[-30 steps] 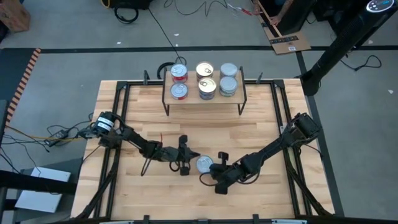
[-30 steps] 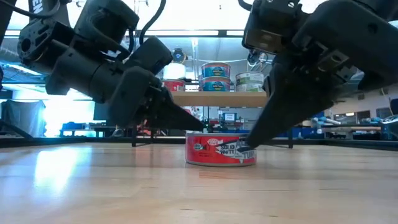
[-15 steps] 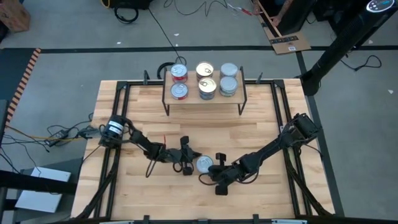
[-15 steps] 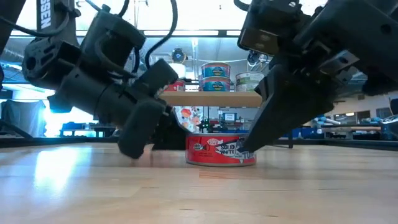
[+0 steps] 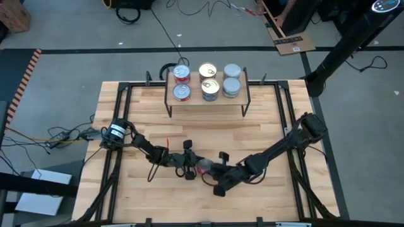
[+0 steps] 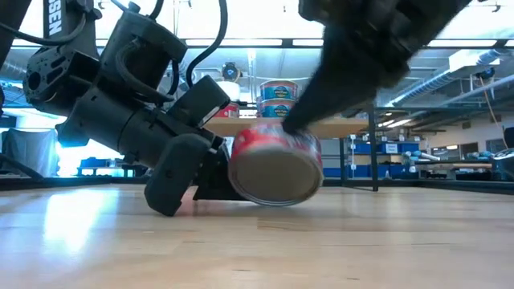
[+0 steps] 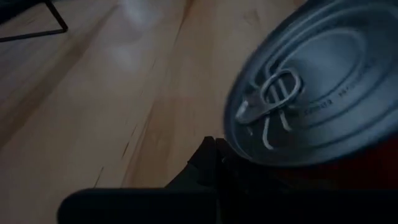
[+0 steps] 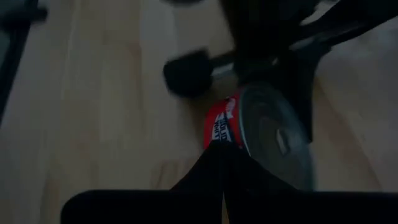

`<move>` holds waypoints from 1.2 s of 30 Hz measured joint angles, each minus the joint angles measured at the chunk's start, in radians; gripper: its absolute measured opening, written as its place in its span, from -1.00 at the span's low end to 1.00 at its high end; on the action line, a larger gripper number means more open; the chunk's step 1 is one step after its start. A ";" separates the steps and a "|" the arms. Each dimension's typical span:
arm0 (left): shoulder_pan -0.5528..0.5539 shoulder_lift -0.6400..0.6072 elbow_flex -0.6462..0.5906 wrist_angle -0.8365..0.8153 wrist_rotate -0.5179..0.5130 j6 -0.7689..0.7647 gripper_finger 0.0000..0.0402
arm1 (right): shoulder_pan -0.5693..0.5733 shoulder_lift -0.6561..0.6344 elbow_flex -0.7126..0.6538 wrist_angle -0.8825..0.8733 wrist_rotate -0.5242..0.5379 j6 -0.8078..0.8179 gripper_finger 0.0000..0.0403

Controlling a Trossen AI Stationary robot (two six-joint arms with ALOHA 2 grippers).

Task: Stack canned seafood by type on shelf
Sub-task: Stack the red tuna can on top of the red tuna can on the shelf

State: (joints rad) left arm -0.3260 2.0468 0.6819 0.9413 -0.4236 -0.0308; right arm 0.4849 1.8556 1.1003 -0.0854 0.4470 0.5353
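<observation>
Two tools of mine, left tool [image 5: 191, 165] and right tool [image 5: 211, 170], both pinched together, press from either side on a red tin [image 6: 275, 164] tipped on edge mid-surface [image 5: 265, 126], well apart from the shelf [image 5: 206, 99] bearing six tins.

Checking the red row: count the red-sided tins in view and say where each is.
3: two on the shelf at its left end, rear and front; one tipped on the table between both grippers. Stacked ones beneath may be hidden.
</observation>
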 joint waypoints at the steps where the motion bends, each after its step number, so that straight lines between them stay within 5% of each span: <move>1: 0.000 0.000 0.000 -0.001 0.000 -0.001 -1.00 | -0.004 -0.003 0.009 -0.006 0.010 0.026 -0.97; 18: -0.015 -0.119 0.000 -0.274 0.018 0.064 -1.00 | -0.037 -0.023 0.045 -0.096 0.036 0.145 -0.90; 27: -0.015 -0.153 0.002 -0.364 0.020 0.057 -0.99 | -0.036 -0.083 0.044 -0.178 0.031 0.139 -0.42; 36: -0.025 -0.403 0.027 -0.703 0.091 -0.047 -0.81 | 0.017 -0.093 0.044 -0.244 0.032 0.065 0.15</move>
State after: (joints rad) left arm -0.3507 1.6435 0.7088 0.2384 -0.3327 -0.0777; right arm 0.5018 1.7630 1.1446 -0.3294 0.4789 0.6006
